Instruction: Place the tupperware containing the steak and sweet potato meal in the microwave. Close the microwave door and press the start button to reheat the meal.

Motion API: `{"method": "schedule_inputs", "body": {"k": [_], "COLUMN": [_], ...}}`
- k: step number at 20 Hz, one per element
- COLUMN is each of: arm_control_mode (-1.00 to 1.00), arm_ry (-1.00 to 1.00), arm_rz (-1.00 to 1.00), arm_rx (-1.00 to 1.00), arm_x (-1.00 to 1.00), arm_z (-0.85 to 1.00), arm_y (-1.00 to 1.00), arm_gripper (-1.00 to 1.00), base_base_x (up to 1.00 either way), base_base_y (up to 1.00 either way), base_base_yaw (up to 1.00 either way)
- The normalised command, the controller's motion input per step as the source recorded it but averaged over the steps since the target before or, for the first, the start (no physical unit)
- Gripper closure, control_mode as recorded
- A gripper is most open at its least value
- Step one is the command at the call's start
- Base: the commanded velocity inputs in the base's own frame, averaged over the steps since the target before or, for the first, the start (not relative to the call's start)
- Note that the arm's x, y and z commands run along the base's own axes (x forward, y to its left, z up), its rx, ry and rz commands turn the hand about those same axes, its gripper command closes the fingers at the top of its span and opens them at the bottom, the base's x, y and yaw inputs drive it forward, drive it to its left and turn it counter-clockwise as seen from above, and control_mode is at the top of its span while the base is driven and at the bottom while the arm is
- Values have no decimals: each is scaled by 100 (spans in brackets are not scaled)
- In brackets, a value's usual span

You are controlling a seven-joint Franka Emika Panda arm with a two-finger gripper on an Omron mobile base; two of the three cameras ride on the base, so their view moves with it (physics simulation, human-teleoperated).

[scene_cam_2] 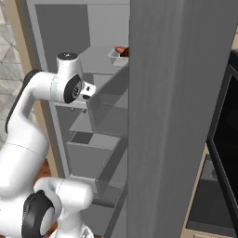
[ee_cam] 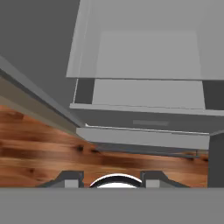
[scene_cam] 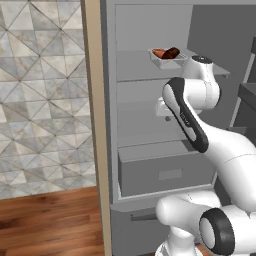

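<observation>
The tupperware (scene_cam: 167,59) is seen on the upper shelf (scene_cam: 140,67) of an open grey fridge-like cabinet, near the shelf's middle. Inside it, the orange-red sweet potato (scene_cam: 159,53) is on the left and the dark steak (scene_cam: 171,52) on the right, touching. From the right base view only a corner of the tray (scene_cam_2: 119,54) is visible past the cabinet door (scene_cam_2: 176,116). The arm is bent below that shelf. The gripper (ee_cam: 112,179) is pointed down at the lower drawer (ee_cam: 140,118) and wood floor (ee_cam: 39,148); fingertips (ee_cam: 72,179) are seen apart, nothing between them, nothing grasped.
</observation>
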Motion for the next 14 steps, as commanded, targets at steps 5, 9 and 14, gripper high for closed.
{"method": "schedule_inputs", "body": {"k": [5, 9, 14], "arm_control_mode": [-100, -100, -100], "arm_ry": [-24, -39, -31], "arm_rz": [0, 0, -7], "arm_rx": [0, 0, 1], "arm_x": [-12, -17, -2], "arm_z": [4, 14, 12], "arm_y": [0, -2, -4], "arm_gripper": [-100, -100, -100], "base_base_x": [0, 0, 0], "base_base_y": [0, 0, 0], "base_base_yaw": [0, 0, 0]}}
